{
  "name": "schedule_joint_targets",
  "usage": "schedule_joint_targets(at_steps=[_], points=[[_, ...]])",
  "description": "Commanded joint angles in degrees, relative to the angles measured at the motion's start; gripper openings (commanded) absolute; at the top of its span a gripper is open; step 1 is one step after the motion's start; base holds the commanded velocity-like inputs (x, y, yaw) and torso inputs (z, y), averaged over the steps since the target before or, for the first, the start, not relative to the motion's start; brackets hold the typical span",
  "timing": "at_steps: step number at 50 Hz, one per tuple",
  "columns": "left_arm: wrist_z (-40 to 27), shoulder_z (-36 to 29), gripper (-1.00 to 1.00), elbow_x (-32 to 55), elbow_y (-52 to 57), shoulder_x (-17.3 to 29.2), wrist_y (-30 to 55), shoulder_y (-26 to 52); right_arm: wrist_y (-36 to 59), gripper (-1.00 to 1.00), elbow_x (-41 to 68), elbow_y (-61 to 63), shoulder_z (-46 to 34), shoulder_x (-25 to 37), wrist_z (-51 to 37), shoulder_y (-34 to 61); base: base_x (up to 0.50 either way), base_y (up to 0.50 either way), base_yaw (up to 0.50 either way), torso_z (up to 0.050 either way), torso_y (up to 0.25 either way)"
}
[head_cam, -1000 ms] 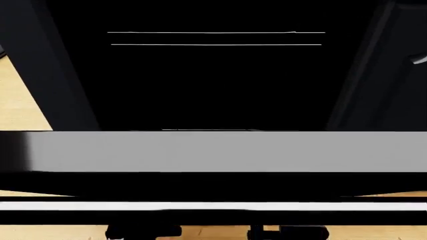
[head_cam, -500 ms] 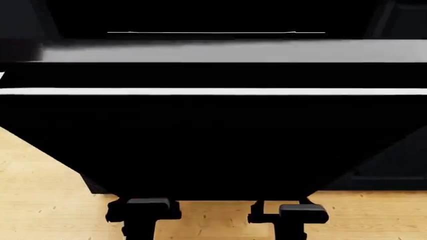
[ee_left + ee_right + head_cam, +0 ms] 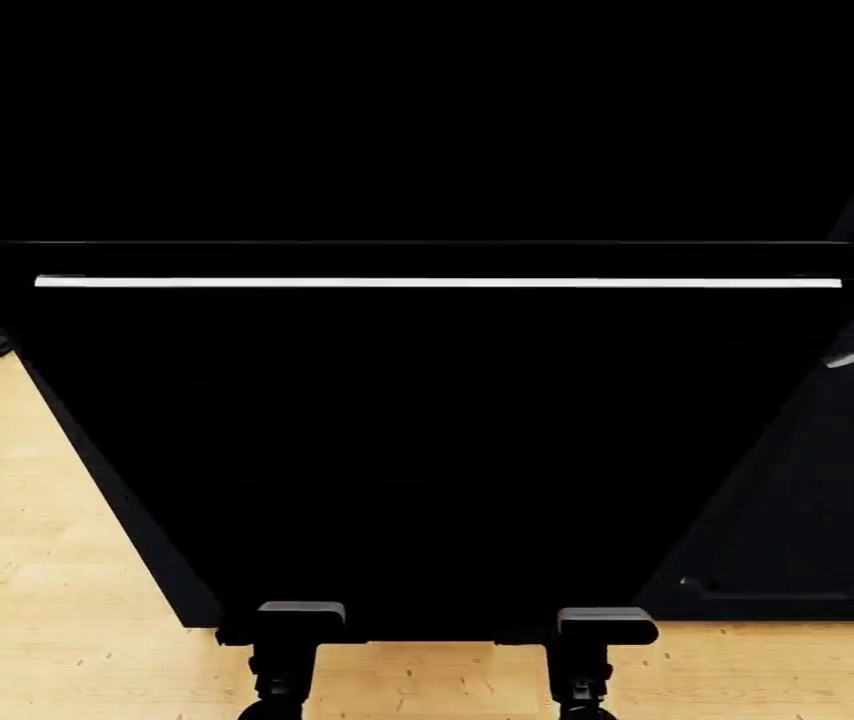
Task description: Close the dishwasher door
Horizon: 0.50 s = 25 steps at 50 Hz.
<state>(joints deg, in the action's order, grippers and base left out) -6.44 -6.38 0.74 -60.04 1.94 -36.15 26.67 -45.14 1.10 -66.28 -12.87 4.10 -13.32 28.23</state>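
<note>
The dishwasher door (image 3: pixel 427 450) fills most of the head view as a plain black panel, raised steeply, with its thin pale edge strip (image 3: pixel 427 282) along the top. My left gripper (image 3: pixel 300 625) and right gripper (image 3: pixel 607 628) sit at the panel's lower edge, pressed close to its outer face. Only their dark bodies with grey tops show, and the fingers are lost against the black panel. Both wrist views are entirely black and show nothing.
Light wooden floor (image 3: pixel 80 620) lies to the left and below the door. A black cabinet front (image 3: pixel 787 540) stands to the right of the door, another dark edge at the far left.
The door has swung upward: its pale strip rose from the bottom of the head view to the top, and the grey inner face has gone from sight. Both arms followed it up.
</note>
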Motion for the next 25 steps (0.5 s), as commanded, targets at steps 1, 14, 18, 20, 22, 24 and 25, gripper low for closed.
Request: schedule_joint_targets(at_steps=[1, 14, 18, 20, 22, 24, 25], points=[[-0.66, -1.21, 1.00, 0.85, 9.83, 0.25, 7.43, -1.13, 7.36, 1.00, 0.83, 10.65, -0.29, 1.03, 0.39, -1.25, 0.00, 0.00, 0.00, 0.000, 0.000], [-1.46, -2.10, 1.00, 2.43, 16.23, 1.04, 13.06, -0.95, 13.24, 1.00, 0.40, 17.56, -1.18, 1.83, -0.18, -0.88, 0.00, 0.00, 0.00, 0.000, 0.000], [-1.81, -2.38, 1.00, 2.89, 19.04, 1.40, 15.23, -1.18, 15.57, 1.00, 0.67, 20.33, -1.23, 2.07, -0.23, -0.69, 0.00, 0.00, 0.00, 0.000, 0.000], [-1.94, -2.47, 1.00, 3.21, 20.43, 1.55, 16.23, -1.35, 16.59, 1.00, 0.84, 21.48, -1.24, 2.14, -0.27, -0.57, 0.00, 0.00, 0.00, 0.000, 0.000], [-2.07, -2.62, 1.00, 3.49, 22.15, 1.70, 17.37, -1.62, 17.16, 1.00, 0.83, 22.08, -1.35, 2.22, -0.30, -0.37, 0.00, 0.00, 0.00, 0.000, 0.000], [-2.20, -2.79, 1.00, 3.69, 23.08, 1.78, 18.05, -1.64, 17.53, 1.00, 0.90, 22.44, -1.40, 2.32, -0.31, -0.22, 0.00, 0.00, 0.00, 0.000, 0.000], [-2.30, -2.87, 1.00, 3.74, 23.19, 1.79, 18.22, -1.54, 17.56, 1.00, 0.95, 22.44, -1.41, 2.37, -0.32, -0.11, 0.00, 0.00, 0.00, 0.000, 0.000]])
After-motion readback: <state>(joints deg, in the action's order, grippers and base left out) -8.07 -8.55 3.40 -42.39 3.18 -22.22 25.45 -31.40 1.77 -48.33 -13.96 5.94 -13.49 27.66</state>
